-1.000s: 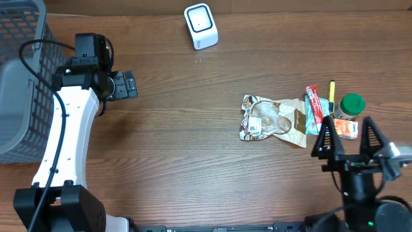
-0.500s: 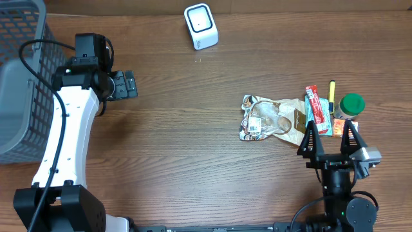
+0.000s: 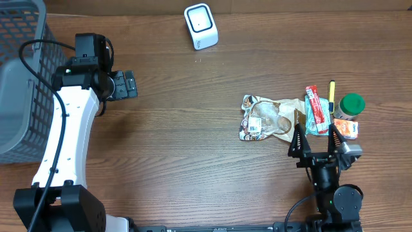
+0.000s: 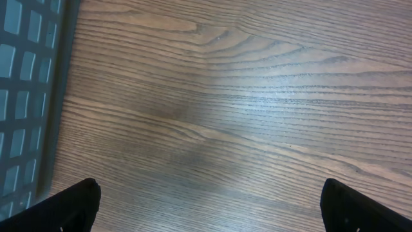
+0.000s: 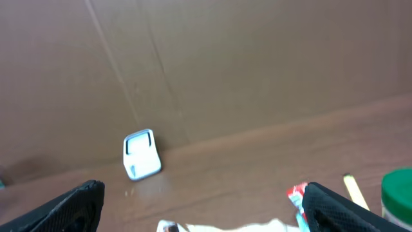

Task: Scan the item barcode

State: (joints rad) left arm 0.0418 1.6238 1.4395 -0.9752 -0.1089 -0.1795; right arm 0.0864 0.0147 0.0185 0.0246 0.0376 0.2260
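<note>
The white barcode scanner (image 3: 201, 26) stands at the back of the table, and also shows small in the right wrist view (image 5: 141, 154). The items lie at the right: a crumpled snack bag (image 3: 270, 120), a red and teal packet (image 3: 313, 109), a yellow pen (image 3: 332, 90), a green-lidded jar (image 3: 351, 105) and a small orange box (image 3: 348, 129). My right gripper (image 3: 315, 134) is open just in front of the bag and packet, with nothing between its fingers (image 5: 203, 196). Far to the left, my left gripper (image 3: 123, 85) is open over bare wood (image 4: 209, 201).
A grey mesh basket (image 3: 19, 77) fills the left edge of the table, and its wall shows at the left of the left wrist view (image 4: 26, 96). A brown cardboard wall (image 5: 225, 64) rises behind the scanner.
My right arm has come down, with only a small shift sideways, to just in front of the snack bag and packet. The left arm has not moved.
</note>
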